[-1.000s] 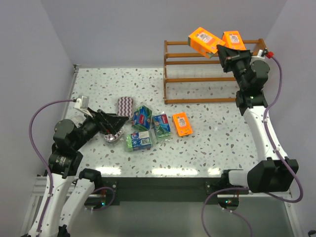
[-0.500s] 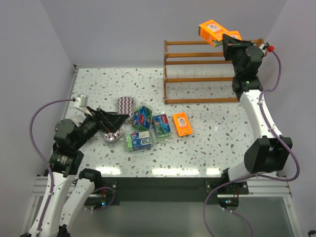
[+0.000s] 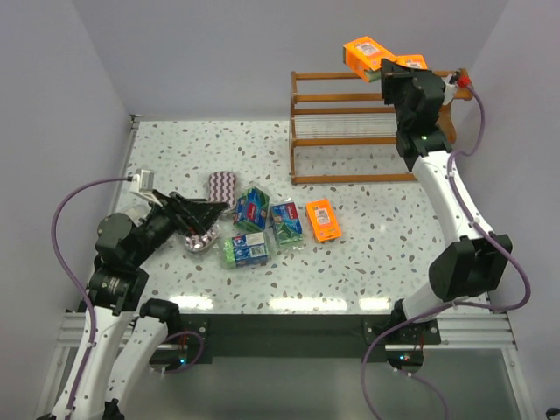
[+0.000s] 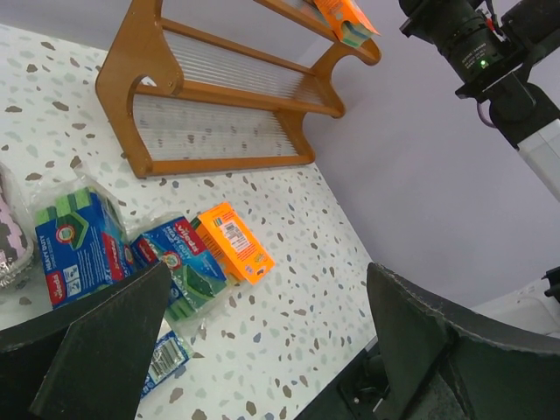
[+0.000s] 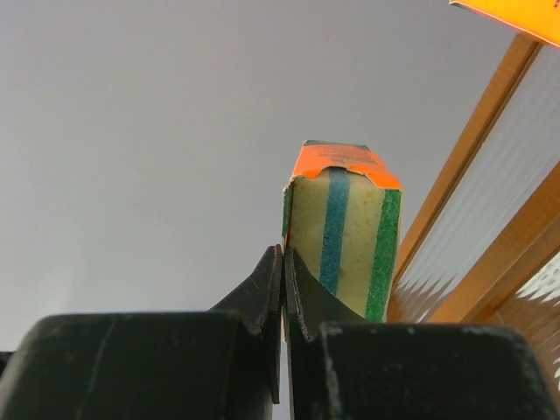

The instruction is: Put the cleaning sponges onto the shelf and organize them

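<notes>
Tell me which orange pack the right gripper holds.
The raised pack, above the shelf, pinched by the right gripper. The second pack rests on the top tier; the third pack lies on the table.

We see a brown wooden shelf (image 3: 350, 178), a white worktop (image 3: 394, 245) speckled grey and black, a bright orange sponge pack (image 3: 321, 219), blue-green packs (image 3: 286, 220), a purple-white zigzag pad (image 3: 221, 186), and an orange-wrapped sponge (image 5: 341, 236) striped yellow, blue and green.

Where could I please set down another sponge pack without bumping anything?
Bare table lies left of the shelf, behind the purple pack, and right of the lying orange pack. The shelf's two lower tiers look bare. Crowded: around the blue-green packs, and the top tier, near the held orange pack in the right gripper.
</notes>
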